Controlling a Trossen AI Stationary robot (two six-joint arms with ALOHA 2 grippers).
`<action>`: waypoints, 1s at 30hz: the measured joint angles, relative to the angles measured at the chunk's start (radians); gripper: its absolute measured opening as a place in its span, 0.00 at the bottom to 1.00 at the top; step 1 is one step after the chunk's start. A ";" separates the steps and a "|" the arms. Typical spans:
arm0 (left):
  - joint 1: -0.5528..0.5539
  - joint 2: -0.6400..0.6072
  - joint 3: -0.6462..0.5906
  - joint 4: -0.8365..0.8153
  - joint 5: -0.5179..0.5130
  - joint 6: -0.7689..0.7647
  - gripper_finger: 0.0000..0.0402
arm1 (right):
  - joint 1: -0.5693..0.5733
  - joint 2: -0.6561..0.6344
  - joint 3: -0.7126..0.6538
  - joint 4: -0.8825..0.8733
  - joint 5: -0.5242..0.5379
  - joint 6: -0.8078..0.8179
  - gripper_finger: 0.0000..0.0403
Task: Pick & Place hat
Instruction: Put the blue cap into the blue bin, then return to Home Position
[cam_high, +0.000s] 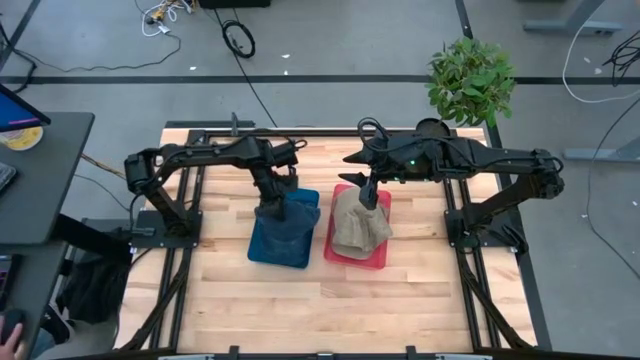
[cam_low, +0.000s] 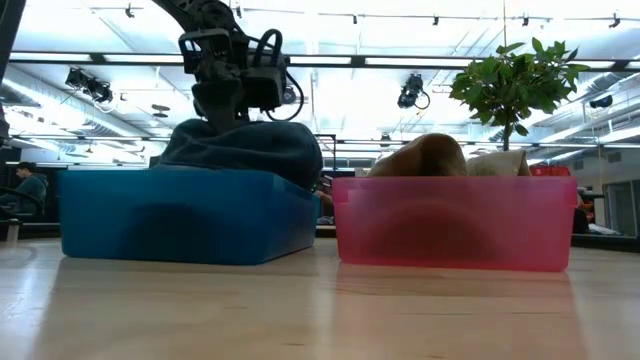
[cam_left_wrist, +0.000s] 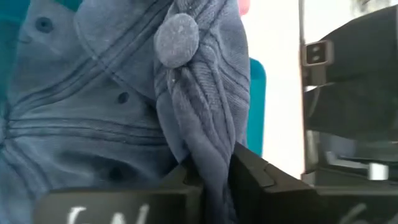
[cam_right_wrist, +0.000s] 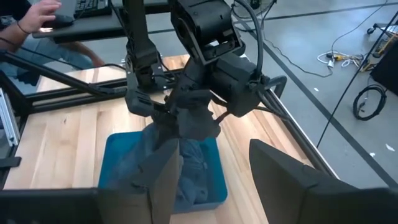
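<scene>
1. The left claw (cam_left_wrist: 214, 186) pinches a fold of the blue hat (cam_high: 272, 222) over the blue bin (cam_high: 300, 252); such a thin fold could slip.
2. The right claw (cam_right_wrist: 214, 174) hangs open high up behind the red bin (cam_high: 378, 258); the two arms sit close and could collide.

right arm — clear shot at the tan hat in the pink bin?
Probably yes. The right gripper hangs open high up behind the tan hat in the pink bin, nothing between them. The left gripper is busy at the blue hat.
</scene>
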 joint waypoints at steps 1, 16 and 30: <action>-0.001 0.000 0.000 0.001 -0.015 0.007 0.15 | 0.000 0.000 0.000 0.001 0.000 0.000 0.49; 0.043 -0.003 0.000 0.004 -0.250 -0.029 0.67 | 0.000 0.000 0.000 0.001 0.000 -0.008 0.49; 0.116 -0.030 0.205 -0.078 -0.292 -0.204 0.71 | 0.000 0.000 0.000 -0.014 -0.003 0.004 0.49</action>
